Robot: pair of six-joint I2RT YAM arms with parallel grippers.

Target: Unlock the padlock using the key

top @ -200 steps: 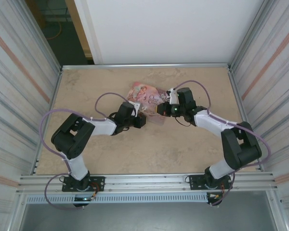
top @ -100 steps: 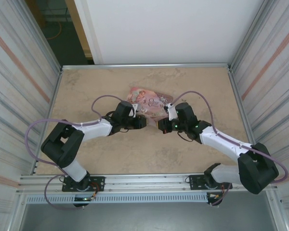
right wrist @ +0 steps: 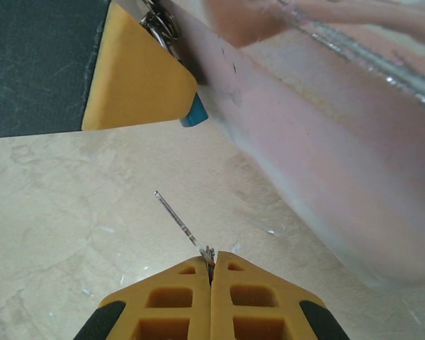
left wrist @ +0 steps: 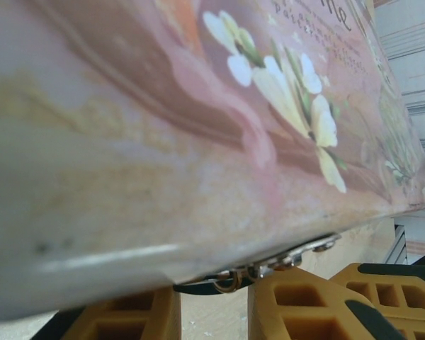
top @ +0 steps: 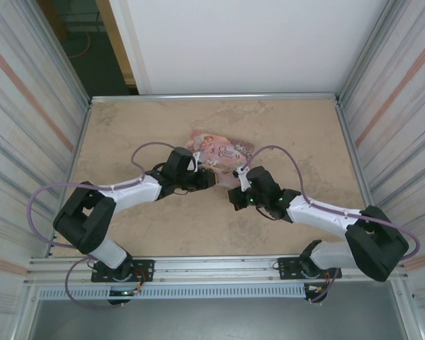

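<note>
— Jaws, how do they stand?
— On the right gripper (right wrist: pixel 211 273) they are pressed shut on the key (right wrist: pixel 177 218); on the left gripper (left wrist: pixel 214 289) they are narrow, pinching the padlock (right wrist: pixel 195 113) under the tin (right wrist: pixel 326 142).
— And the key?
— It points toward the padlock; near, not touching.

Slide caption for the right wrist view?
Right gripper, shut on the key, points it toward the blue padlock beside the pink tin.
</note>
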